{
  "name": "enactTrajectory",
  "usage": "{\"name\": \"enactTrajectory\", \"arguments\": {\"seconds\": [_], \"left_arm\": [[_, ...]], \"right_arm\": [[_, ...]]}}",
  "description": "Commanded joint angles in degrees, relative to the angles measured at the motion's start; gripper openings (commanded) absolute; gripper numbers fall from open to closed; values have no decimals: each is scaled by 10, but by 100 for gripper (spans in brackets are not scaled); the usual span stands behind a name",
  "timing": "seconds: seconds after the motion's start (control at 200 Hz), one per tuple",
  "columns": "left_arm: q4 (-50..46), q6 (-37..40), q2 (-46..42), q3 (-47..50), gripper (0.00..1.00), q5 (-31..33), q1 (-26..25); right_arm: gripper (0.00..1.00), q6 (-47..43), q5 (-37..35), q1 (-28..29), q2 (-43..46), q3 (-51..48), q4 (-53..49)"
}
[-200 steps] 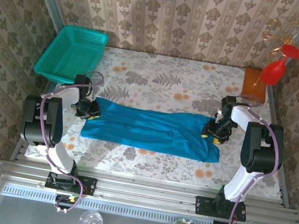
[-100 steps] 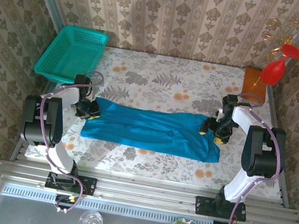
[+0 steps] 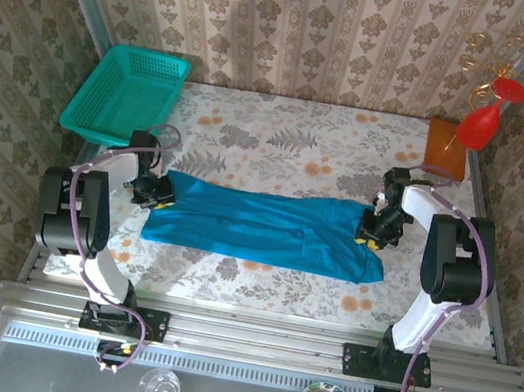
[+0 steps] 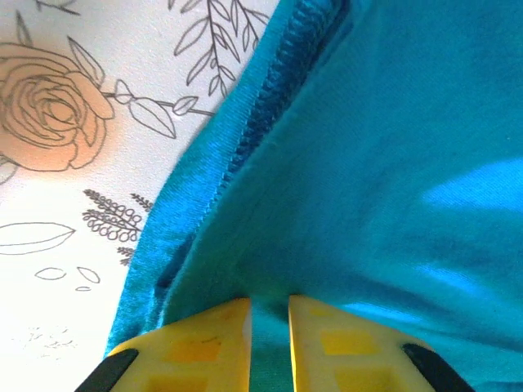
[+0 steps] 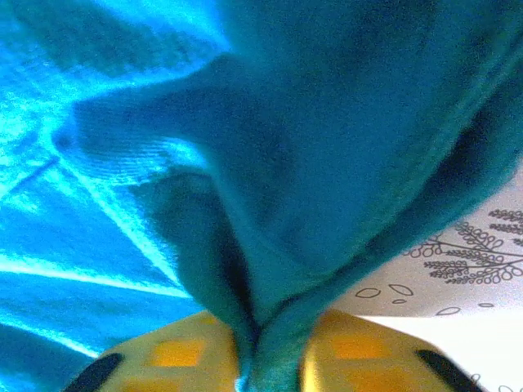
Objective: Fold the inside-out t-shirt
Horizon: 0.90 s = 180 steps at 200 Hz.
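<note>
1. Above the flowered table (image 3: pixel 281 144), a teal basket (image 3: pixel 125 96) sits at the far left corner and a brown object (image 3: pixel 445 147) at the far right, both apart from the inside-out t-shirt (image 3: pixel 267 225). The shirt lies flat mid-table, its long axis running left to right, with the left gripper (image 3: pixel 153 195) at its left end and the right gripper (image 3: pixel 373 233) at its right end
2. At the left wrist, the left gripper (image 4: pixel 270 314) is nearly closed, its yellow fingers slightly apart over the blue cloth. A stitched seam runs diagonally beside bare table
3. At the right wrist, the right gripper (image 5: pixel 265 343) is clamped on a bunched fold of the shirt, with table showing at lower right
</note>
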State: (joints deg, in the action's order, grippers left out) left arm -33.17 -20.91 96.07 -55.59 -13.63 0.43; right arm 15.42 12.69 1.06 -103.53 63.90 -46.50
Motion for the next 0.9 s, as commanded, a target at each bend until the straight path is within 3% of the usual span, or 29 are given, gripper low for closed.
{"name": "enactTrajectory", "arguments": {"seconds": [0.0, 0.21, 0.405, 0.505, 0.74, 0.825, 0.895], "left_arm": [[-10, 9, -34, 6, 21, 4, 6], [-17, 9, -38, 2, 21, 3, 6], [-24, 10, -45, 1, 21, 6, 6], [-29, 11, -45, 1, 21, 8, 6], [-21, 15, -26, 9, 18, -29, -8], [-12, 11, -18, 10, 15, -47, -26], [11, -3, -12, 17, 12, -83, -39]], "right_arm": [[16, 3, 6, 3, 13, 3, -13], [0, -2, -2, -3, 13, 11, -23], [0, -14, -44, -30, 16, 17, -42], [0, -21, -104, -57, 13, 32, -67], [0, -9, -337, -112, 5, 90, -141], [0, -11, -352, -116, 8, 102, -152], [0, -11, -315, -111, 17, 105, -158]]}}
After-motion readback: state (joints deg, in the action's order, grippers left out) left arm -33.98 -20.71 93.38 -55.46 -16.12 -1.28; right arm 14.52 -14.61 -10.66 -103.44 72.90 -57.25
